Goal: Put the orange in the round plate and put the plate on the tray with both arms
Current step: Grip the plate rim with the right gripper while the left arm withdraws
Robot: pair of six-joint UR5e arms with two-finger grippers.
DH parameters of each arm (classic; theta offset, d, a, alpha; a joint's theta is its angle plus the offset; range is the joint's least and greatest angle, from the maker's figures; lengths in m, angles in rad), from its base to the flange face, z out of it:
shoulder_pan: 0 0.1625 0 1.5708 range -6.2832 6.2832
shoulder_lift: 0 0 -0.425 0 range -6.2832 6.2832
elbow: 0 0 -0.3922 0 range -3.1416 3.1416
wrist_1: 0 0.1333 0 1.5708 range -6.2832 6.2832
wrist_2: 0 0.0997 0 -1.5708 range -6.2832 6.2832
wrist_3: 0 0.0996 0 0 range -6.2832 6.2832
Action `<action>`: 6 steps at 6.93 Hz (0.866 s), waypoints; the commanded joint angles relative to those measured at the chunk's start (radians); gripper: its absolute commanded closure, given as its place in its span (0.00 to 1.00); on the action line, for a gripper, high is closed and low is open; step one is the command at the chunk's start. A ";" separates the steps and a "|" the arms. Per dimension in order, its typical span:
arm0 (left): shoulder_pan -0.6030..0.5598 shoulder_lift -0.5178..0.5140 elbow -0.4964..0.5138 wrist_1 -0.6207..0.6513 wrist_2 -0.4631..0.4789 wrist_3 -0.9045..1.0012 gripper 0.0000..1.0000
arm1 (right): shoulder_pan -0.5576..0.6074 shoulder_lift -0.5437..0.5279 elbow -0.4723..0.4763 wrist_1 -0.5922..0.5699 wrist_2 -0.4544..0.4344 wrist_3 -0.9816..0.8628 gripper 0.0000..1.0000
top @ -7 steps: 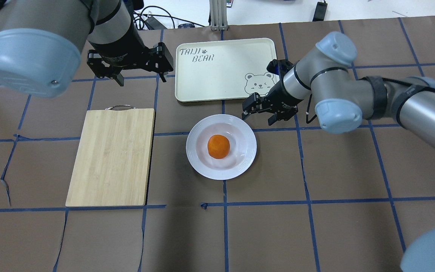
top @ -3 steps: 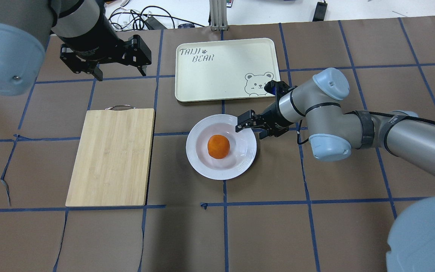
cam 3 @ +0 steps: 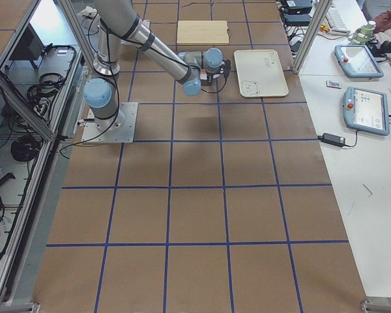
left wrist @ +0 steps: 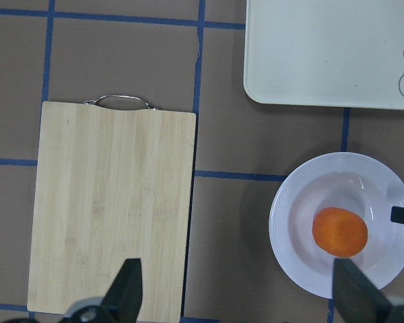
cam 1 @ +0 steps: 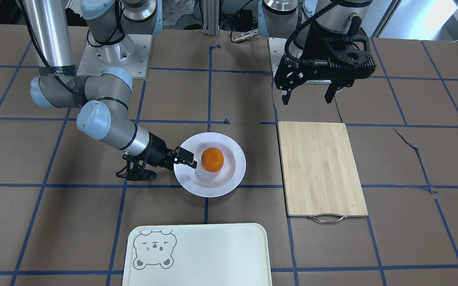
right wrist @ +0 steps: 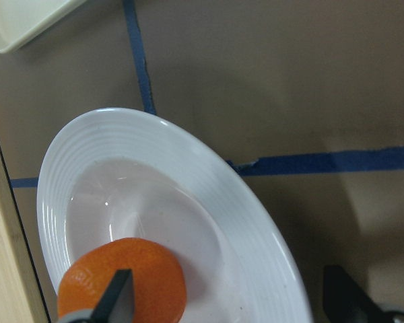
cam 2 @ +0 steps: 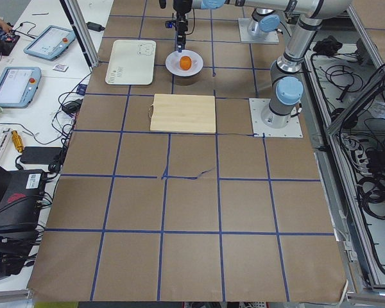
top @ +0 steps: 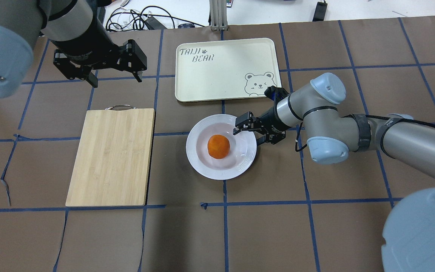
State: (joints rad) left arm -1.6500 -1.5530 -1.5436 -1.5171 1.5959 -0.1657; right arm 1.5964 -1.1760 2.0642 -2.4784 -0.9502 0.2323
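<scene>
Since a second ago my right gripper (top: 250, 133) has come from the gap beside the tray (top: 217, 71) to the round plate (top: 199, 166). Its jaws stand wide open astride the plate's rim, one finger over the well and one outside. I see the orange (top: 218, 146) in the plate's centre, and my left gripper (top: 115, 79) hangs wide open, well away from the plate, beyond the cutting board (top: 111, 156).

Round plate (top: 202, 168): glossy white, lay flat, centre of scene. Orange (top: 218, 146): small, dimpled, sat in its well. Tray (top: 221, 71): cream-green, bear face at near right corner; lay just beyond, apart.
</scene>
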 commanded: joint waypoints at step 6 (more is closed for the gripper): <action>-0.001 0.018 -0.030 -0.003 0.001 -0.003 0.00 | 0.014 0.018 0.077 -0.010 0.076 0.067 0.69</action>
State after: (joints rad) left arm -1.6506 -1.5358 -1.5735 -1.5203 1.5968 -0.1689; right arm 1.6103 -1.1586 2.1252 -2.4876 -0.8762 0.2955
